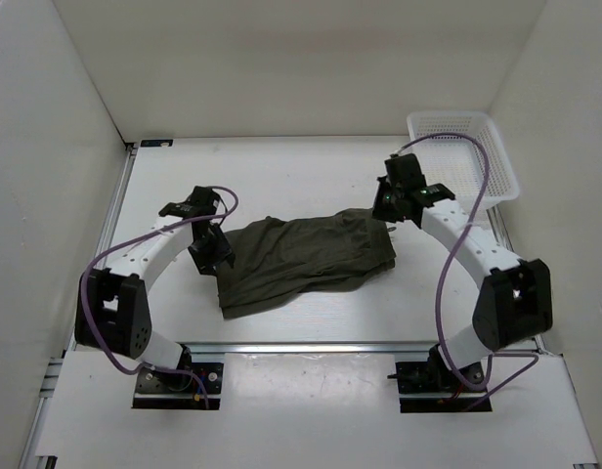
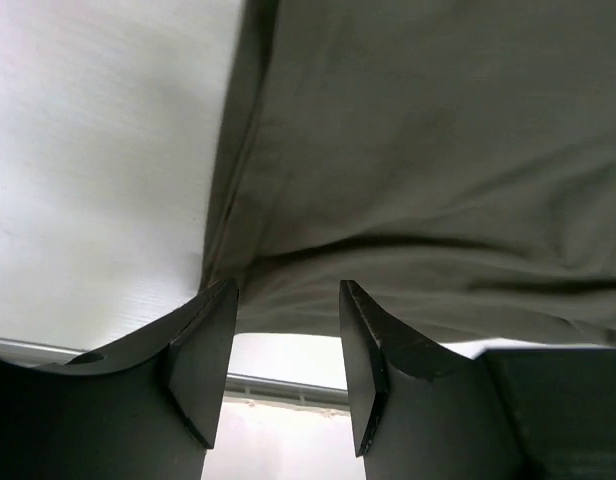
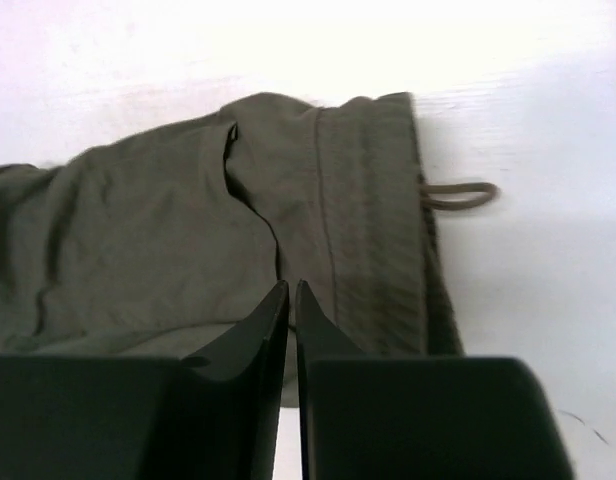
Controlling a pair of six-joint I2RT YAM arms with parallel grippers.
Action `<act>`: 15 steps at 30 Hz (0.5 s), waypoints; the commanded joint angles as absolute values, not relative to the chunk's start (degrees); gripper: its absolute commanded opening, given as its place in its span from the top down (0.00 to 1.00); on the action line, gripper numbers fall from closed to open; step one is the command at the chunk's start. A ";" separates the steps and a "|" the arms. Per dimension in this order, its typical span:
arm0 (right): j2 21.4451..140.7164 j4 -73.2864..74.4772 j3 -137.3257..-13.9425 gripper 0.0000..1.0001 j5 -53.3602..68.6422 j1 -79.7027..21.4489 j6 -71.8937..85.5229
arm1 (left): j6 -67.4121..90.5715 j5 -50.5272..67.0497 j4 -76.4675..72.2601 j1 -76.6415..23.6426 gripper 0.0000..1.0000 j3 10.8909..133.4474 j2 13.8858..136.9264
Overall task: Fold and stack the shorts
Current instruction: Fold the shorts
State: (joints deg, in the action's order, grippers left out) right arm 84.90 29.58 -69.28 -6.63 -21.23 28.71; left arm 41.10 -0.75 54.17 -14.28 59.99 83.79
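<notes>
- Looking from above, the shorts [image 1: 306, 259] lie mid-surface [image 1: 281, 171], seemingly folded once. My left gripper [image 1: 211, 256] is at their left end and my right gripper [image 1: 391, 220] at the waistband [image 1: 379, 234].
- Left wrist: jaws spread, empty, above the shorts' edge.
- Right wrist: jaws nearly pressed together, no cloth between them. Next, I judge, I grasp both ends for the cross fold.
</notes>
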 commanded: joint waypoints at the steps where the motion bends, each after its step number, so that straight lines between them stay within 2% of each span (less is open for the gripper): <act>1: 90.78 29.62 -71.19 0.90 -4.92 -22.41 27.51 | 42.71 -0.79 51.94 -14.41 0.44 58.36 83.58; 11: 93.43 23.91 -53.80 0.96 -7.47 -22.41 31.29 | 43.24 0.44 50.27 -14.94 0.44 52.56 83.67; 15: 93.79 26.01 -55.36 0.98 -6.77 -22.94 31.82 | 41.84 0.97 50.27 -14.94 0.44 53.25 83.67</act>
State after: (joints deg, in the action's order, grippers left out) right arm 94.06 25.43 -54.30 -5.82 -22.57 31.14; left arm 42.50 -0.12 51.70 -14.74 52.60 85.25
